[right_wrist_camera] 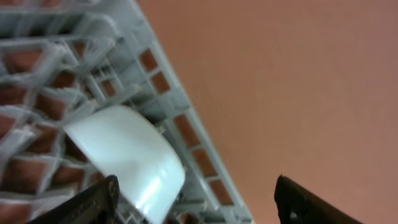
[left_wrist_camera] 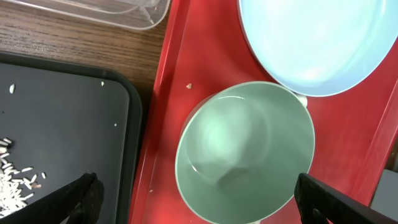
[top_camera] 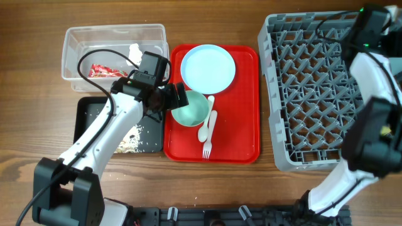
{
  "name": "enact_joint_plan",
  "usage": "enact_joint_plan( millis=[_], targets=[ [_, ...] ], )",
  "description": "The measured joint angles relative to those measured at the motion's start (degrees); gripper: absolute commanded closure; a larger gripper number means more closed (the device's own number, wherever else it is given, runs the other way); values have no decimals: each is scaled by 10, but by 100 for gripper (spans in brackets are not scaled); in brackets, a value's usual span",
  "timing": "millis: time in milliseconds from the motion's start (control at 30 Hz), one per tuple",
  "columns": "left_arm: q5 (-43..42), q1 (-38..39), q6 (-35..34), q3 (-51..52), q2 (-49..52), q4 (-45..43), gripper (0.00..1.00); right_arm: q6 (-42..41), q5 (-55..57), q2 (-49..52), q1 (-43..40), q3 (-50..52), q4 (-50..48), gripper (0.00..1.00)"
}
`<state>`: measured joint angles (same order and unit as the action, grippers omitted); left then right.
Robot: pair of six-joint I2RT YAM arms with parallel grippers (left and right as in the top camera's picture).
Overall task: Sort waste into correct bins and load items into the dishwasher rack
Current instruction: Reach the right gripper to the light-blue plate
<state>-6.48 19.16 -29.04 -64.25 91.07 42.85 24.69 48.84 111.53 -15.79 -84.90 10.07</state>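
Observation:
My left gripper (top_camera: 179, 97) is open and hangs over the pale green bowl (top_camera: 195, 110) on the red serving tray; in the left wrist view its fingers (left_wrist_camera: 199, 202) straddle the bowl (left_wrist_camera: 242, 149) without touching it. The light blue plate (top_camera: 208, 68) lies behind the bowl, and the white spoon (top_camera: 204, 129) and fork (top_camera: 208, 141) lie to the right. My right gripper (top_camera: 370, 25) is open at the far right corner of the dishwasher rack (top_camera: 314, 81). Its wrist view shows the light blue bowl (right_wrist_camera: 124, 155) tilted in the rack, beside the open fingers (right_wrist_camera: 199, 205). The yellow cup is mostly hidden by my right arm.
The clear tub (top_camera: 113, 30) at the back left holds the red wrapper (top_camera: 103, 71) and the white tissue (top_camera: 134, 53). The black tray (top_camera: 88, 116) in front of it holds food scraps (top_camera: 132, 139). The red serving tray (top_camera: 242, 125) lies between the bins and the rack.

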Motion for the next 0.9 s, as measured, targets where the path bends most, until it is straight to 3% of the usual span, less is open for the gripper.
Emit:
enact_joint_plan(
  millis=[267, 467, 633, 733, 900],
  targets=[
    [6, 0, 0, 0, 0, 22, 0, -115, -398, -121, 12, 0, 188, 18],
    [56, -18, -7, 0, -28, 96, 0, -182, -601, -178, 119, 0, 287, 18],
    [85, -83, -19, 0, -96, 132, 0, -223, -652, -178, 250, -1, 374, 20],
    [91, -129, -22, 0, -125, 146, 0, -255, -660, -171, 320, -1, 389, 28],
    [97, -191, -24, 0, -135, 163, 0, -332, -645, -114, 413, -1, 411, 30]
  ],
)
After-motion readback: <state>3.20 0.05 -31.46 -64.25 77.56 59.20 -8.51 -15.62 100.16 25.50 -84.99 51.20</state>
